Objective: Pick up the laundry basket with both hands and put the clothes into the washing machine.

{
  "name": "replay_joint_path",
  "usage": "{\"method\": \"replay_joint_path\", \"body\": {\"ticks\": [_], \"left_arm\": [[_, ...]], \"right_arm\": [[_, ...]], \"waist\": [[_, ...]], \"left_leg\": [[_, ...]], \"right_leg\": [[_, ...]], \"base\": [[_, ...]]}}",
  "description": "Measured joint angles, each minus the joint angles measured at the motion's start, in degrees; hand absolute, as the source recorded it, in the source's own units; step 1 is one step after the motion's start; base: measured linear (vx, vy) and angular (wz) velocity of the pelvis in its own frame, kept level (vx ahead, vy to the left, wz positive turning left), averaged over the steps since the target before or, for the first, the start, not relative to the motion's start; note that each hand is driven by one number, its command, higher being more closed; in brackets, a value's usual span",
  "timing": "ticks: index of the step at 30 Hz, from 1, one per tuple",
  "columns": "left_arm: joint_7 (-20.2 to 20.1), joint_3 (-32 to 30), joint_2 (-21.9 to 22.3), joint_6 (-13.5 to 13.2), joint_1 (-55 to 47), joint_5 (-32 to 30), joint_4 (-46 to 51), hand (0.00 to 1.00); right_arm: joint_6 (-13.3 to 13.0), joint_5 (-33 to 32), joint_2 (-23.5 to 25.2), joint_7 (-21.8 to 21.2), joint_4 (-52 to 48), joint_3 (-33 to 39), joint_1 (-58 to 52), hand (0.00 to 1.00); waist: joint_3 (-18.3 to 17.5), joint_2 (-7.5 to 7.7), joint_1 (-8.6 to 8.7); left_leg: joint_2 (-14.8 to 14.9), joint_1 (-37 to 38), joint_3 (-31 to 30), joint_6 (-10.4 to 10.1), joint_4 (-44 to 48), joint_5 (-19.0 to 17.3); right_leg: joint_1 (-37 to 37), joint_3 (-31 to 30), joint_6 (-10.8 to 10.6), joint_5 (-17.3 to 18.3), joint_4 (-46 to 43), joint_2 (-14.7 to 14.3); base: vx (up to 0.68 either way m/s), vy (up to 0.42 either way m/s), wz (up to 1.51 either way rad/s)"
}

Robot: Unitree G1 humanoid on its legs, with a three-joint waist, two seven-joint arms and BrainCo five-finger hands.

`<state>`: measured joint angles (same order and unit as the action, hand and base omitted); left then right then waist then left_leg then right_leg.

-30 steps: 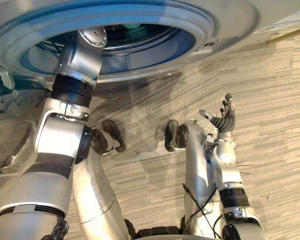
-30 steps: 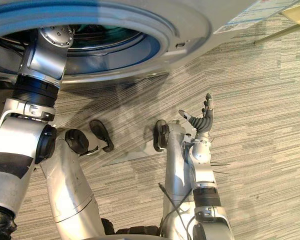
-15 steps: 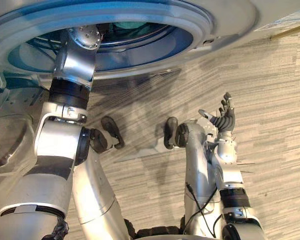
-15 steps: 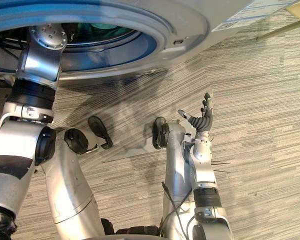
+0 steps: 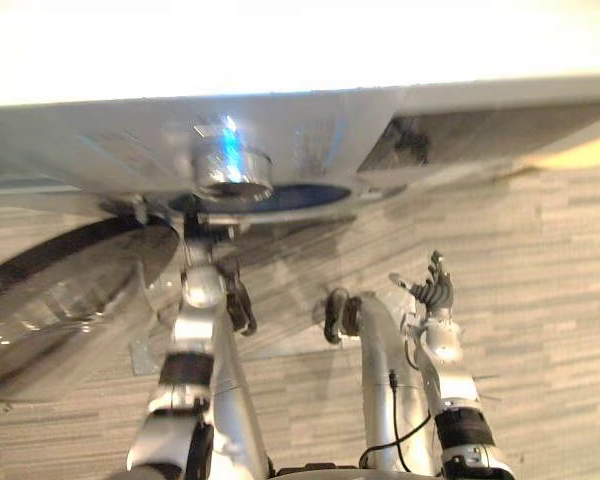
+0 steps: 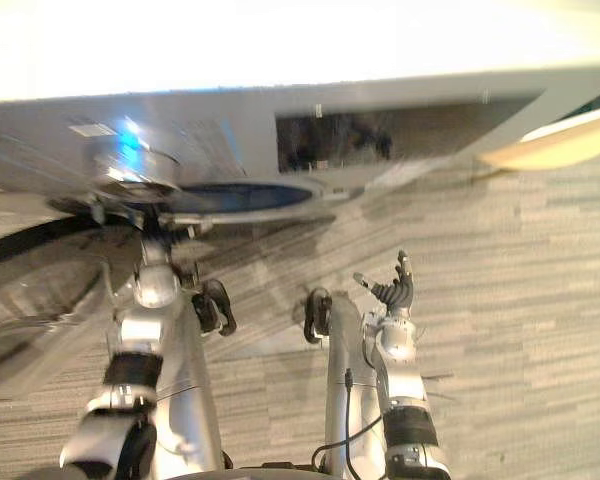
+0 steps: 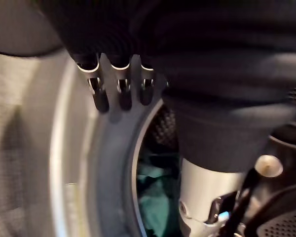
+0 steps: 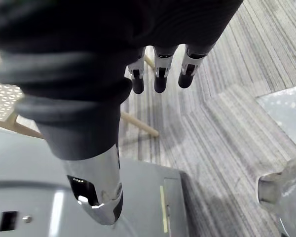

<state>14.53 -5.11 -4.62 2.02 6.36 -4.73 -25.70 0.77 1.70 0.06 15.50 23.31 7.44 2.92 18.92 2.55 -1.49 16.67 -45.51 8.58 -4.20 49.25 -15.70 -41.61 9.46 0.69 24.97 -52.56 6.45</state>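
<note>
Carpet (image 5: 540,300), view shifted, left hand (image 7: 123,94) at washer (image 5: 310,130), right hand (image 5: 435,292) aloft, both slack, empty

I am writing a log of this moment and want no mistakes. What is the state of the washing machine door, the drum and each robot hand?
Washing machine door: open, swung to the robot's left.
Drum: holds teal clothes.
Left hand: open, empty, at the drum's rim.
Right hand: open, empty, above the floor.
</note>
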Motion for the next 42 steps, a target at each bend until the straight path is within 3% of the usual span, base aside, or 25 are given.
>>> {"method": "replay_joint_path", "body": {"ticks": [7, 10, 12, 15, 20, 23, 25, 26, 27, 28, 29, 30, 31, 32, 33, 34, 35, 36, 37, 38, 39, 40, 41, 42], "left_arm": [[-5.4, -0.6, 2.1, -0.2, -8.9, 0.0, -13.4, 0.00], [-6.5, -2.3, 2.8, -0.2, -9.8, -0.1, -18.7, 0.00], [-7.1, -2.3, 2.6, -0.2, -9.6, -1.0, -23.5, 0.00], [-7.9, -2.3, 1.8, -0.2, -9.7, -2.9, -26.1, 0.00], [-8.3, -2.0, -0.5, -0.2, -9.6, -5.0, -28.1, 0.00], [-8.3, -1.8, -1.5, -0.2, -9.0, -5.4, -28.7, 0.00], [-8.2, -1.8, -1.6, -0.2, -8.3, -6.7, -29.3, 0.00], [-8.2, -1.8, -1.7, -0.2, -7.8, -7.2, -29.6, 0.00], [-8.2, -1.7, -1.9, -0.2, -7.3, -7.3, -29.6, 0.00], [-8.2, -1.6, -2.0, -0.2, -6.7, -7.4, -29.4, 0.00], [-8.2, -1.4, -2.1, -0.2, -7.0, -7.4, -29.4, 0.00], [-8.2, -1.3, -2.1, -0.2, -7.6, -7.4, -29.4, 0.00], [-8.2, -0.6, -2.3, -0.2, -7.6, -7.4, -29.4, 0.00], [-8.2, -0.1, -2.2, -0.2, -7.8, -7.4, -29.4, 0.00], [-8.2, -0.1, -2.0, -0.3, -7.8, -7.4, -29.3, 0.00], [-8.2, -0.1, -1.5, -0.5, -8.0, -7.4, -29.3, 0.00], [-8.2, -0.1, -1.1, -1.0, -8.1, -7.4, -29.3, 0.00], [-8.2, -0.1, -0.8, -1.2, -8.2, -7.4, -29.3, 0.00], [-8.2, 0.0, -0.6, -1.2, -8.2, -7.3, -29.2, 0.00], [-7.9, 0.1, -1.0, -1.3, -8.8, -7.1, -27.5, 0.00], [-7.8, 0.5, -0.9, -1.3, -9.1, -7.1, -26.5, 0.00], [-7.8, 0.6, -0.8, -1.4, -9.1, -7.1, -26.5, 0.00], [-7.8, 0.6, -0.5, -1.4, -9.0, -7.1, -26.3, 0.00], [-7.8, 0.5, -0.3, -1.3, -8.8, -7.1, -26.0, 0.00]], "right_arm": [[0.7, -0.1, -0.1, -2.2, 11.5, 1.0, -4.9, 0.00], [0.7, 0.0, -0.1, -3.1, 15.9, 3.8, -5.1, 0.00], [0.7, 0.0, -1.3, -3.3, 22.6, 6.5, -4.8, 0.00], [0.9, 0.0, -2.9, -3.4, 27.8, 8.7, -4.6, 0.00], [0.7, -0.2, -3.8, -4.2, 30.4, 10.8, -4.5, 0.00], [0.6, -1.4, -4.1, -4.4, 30.9, 10.6, -1.8, 0.00], [0.6, -1.4, -4.5, -4.4, 30.9, 8.8, 0.3, 0.00], [0.3, -1.5, -4.1, -4.2, 30.9, 8.1, 1.4, 0.00], [0.3, -1.6, -4.0, -4.2, 30.9, 7.8, 2.3, 0.00], [0.4, -1.7, -4.3, -4.0, 31.7, 7.8, 2.4, 0.00], [0.5, -1.7, -4.9, -3.7, 32.4, 7.3, 2.6, 0.00], [0.6, -1.6, -5.3, -3.5, 32.7, 6.8, 2.9, 0.00], [0.6, -1.6, -6.5, -3.0, 32.8, 5.2, 3.3, 0.00], [0.7, -1.6, -7.7, -3.0, 33.1, 3.8, 3.2, 0.00], [0.8, -1.6, -8.1, -3.0, 33.5, 3.1, 3.2, 0.00], [0.9, -1.3, -8.4, -2.9, 34.3, 1.6, 3.4, 0.00], [1.2, -1.1, -8.4, -2.9, 34.5, 1.5, 3.4, 0.00], [1.7, -1.0, -8.4, -2.8, 34.5, 1.5, 3.2, 0.00], [2.0, -1.0, -8.4, -2.8, 34.5, 1.5, 3.0, 0.00], [2.1, -1.0, -8.5, -2.6, 34.6, 1.5, 2.2, 0.00], [2.0, -1.0, -8.5, -2.0, 34.5, 1.7, 1.1, 0.00], [2.1, -1.0, -8.6, -1.8, 34.5, 1.7, 0.9, 0.00], [2.1, -1.0, -8.8, -1.6, 34.4, 1.8, 0.9, 0.00], [2.0, -0.9, -8.8, -1.7, 34.2, 1.9, 0.9, 0.00]], "waist": [[-7.6, -1.27, -0.98], [-10.6, -1.76, -0.87], [-13.3, -2.42, -0.64], [-13.8, -3.12, -0.02], [-14.1, -3.16, 0.73], [-14.0, -3.23, 0.65], [-13.8, -3.75, 0.63], [-13.3, -4.49, 0.53], [-12.6, -4.27, 0.69], [-12.5, -3.70, 0.64], [-12.4, -3.95, 0.33], [-12.4, -4.02, 0.25], [-11.8, -5.29, 0.53], [-11.0, -7.28, 0.41], [-10.6, -7.96, 0.04], [-10.0, -8.74, -1.45], [-9.3, -9.25, -1.49], [-8.3, -8.36, -1.23], [-7.9, -7.81, -1.17], [-7.4, -6.98, -1.82], [-7.1, -6.40, -2.72], [-7.0, -6.16, -2.67], [-6.9, -6.23, -2.62], [-6.7, -5.92, -2.76]], "left_leg": [[-3.1, 22.6, 4.3, -0.4, -20.0, 4.6], [-4.0, 27.9, 6.4, -0.4, -25.9, 6.2], [-5.9, 33.0, 8.1, -0.2, -33.5, 9.0], [-7.7, 38.6, 9.8, -0.2, -40.3, 11.4], [-8.2, 44.4, 14.9, -0.2, -44.4, 12.0], [-7.4, 44.1, 21.3, -0.2, -44.4, 11.9], [-6.2, 43.5, 26.2, 0.4, -44.2, 11.3], [-4.2, 43.6, 31.1, 1.0, -44.3, 10.9], [-3.9, 43.9, 34.1, 0.9, -44.0, 10.9], [-3.0, 45.4, 40.3, 0.4, -41.3, 9.6], [-1.2, 46.4, 44.0, -0.2, -37.8, 7.5], [0.3, 47.1, 46.4, -0.8, -34.7, 5.7], [5.1, 48.6, 50.0, -2.5, -25.1, 1.0], [10.1, 49.3, 49.0, -2.8, -18.2, -0.7], [13.0, 48.8, 47.6, -2.3, -13.0, -1.1], [19.4, 45.3, 40.7, 6.5, 1.9, -1.0], [19.6, 40.3, 31.2, 9.6, 10.9, -2.4], [15.1, 36.1, 22.0, 8.2, 13.3, -2.7], [12.0, 34.3, 17.8, 6.8, 13.1, -3.0], [5.9, 31.9, 11.6, 4.0, 10.1, -3.6], [1.0, 29.9, 7.9, 3.6, 4.2, -3.8], [-0.6, 29.1, 7.2, 3.6, 1.8, -3.8], [-4.1, 26.5, 6.6, 3.5, -4.8, -3.6], [-8.4, 24.6, 5.5, 1.7, -13.8, -2.0]], "right_leg": [[22.7, 1.6, -2.0, -6.3, 22.2, -0.2], [27.7, 1.5, -2.8, -9.0, 29.6, -0.4], [32.3, 0.8, -3.6, -12.8, 37.9, -0.5], [37.1, -0.5, -4.3, -16.8, 44.8, -0.7], [39.0, -5.7, -4.5, -20.3, 48.1, -2.0], [34.3, -12.7, -4.8, -24.4, 49.2, -3.5], [31.0, -11.6, -4.6, -31.6, 52.0, -5.5], [30.4, -4.7, -2.1, -36.7, 57.2, -6.3], [29.6, 4.3, 0.8, -33.2, 54.4, -5.5], [29.4, 23.9, 7.0, -23.4, 45.8, -2.1], [30.6, 31.0, 7.9, -19.6, 42.2, -0.6], [31.0, 33.4, 7.1, -17.6, 40.6, 0.0], [31.8, 32.3, 2.0, -17.3, 38.6, -1.3], [31.9, 28.1, 1.6, -17.6, 38.6, -4.7], [31.9, 25.7, 2.0, -17.6, 38.6, -6.4], [32.1, 20.5, 2.2, -17.2, 39.1, -10.4], [33.0, 16.7, 2.2, -17.2, 39.8, -12.4], [34.6, 14.2, 2.1, -17.1, 40.8, -12.9], [35.6, 13.5, 2.0, -17.2, 41.5, -12.8], [38.1, 12.2, 1.3, -17.6, 43.0, -12.9], [40.3, 10.3, 2.2, -18.5, 45.2, -13.5], [41.0, 9.7, 2.3, -18.8, 46.2, -13.9], [42.7, 8.4, 2.0, -19.3, 48.6, -14.5], [43.8, 7.4, 2.5, -20.0, 50.7, -14.6]], "base": [[0.18, 0.063, 0.03], [0.13, 0.069, -0.22], [0.14, 0.063, -0.19], [0.11, 0.062, -0.23], [0.03, 0.050, -0.54], [-0.08, 0.035, -1.35], [-0.13, -0.025, -2.06], [-0.11, -0.084, -1.72], [-0.12, -0.118, -2.32], [-0.06, -0.132, -2.12], [-0.03, -0.145, -2.24], [0.04, -0.213, -2.30], [0.09, -0.189, -2.24], [0.09, -0.171, -2.24], [0.09, -0.180, -2.27], [0.06, -0.177, -2.34], [0.10, -0.204, -2.36], [0.11, -0.107, -1.47], [0.16, -0.100, -1.27], [0.19, -0.061, -1.28], [0.20, -0.054, -1.15], [0.21, -0.040, -0.81], [0.28, -0.025, -0.39], [0.30, -0.017, -0.30]]}}
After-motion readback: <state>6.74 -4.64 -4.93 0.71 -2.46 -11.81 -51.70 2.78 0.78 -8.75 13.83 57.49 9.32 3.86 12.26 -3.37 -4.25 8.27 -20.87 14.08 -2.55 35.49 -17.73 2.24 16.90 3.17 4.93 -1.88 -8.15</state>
